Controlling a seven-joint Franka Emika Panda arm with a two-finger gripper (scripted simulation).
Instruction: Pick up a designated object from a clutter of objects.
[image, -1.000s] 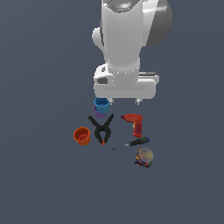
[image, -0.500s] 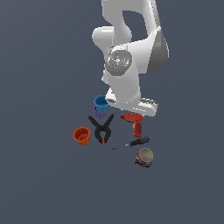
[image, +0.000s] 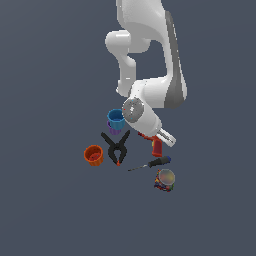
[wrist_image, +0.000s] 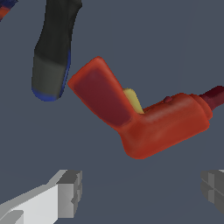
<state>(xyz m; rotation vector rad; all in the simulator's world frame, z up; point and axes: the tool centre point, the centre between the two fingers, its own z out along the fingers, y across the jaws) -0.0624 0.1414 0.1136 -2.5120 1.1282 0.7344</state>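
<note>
Where the drill (wrist_image: 148, 118) lies on the counter (image: 55, 210), it's flat on its side: bright red body, darker red handle, yellow trigger, dark red chuck. It sits between the blue cup (image: 116, 120) and screwdriver (wrist_image: 52, 52). End effector (wrist_image: 140, 192) is just over it, fingers (wrist_image: 70, 192) spread, holding nothing.

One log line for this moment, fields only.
phase: approach | target: red drill | gripper: open, above drill, no contact | drill: on surface
</note>
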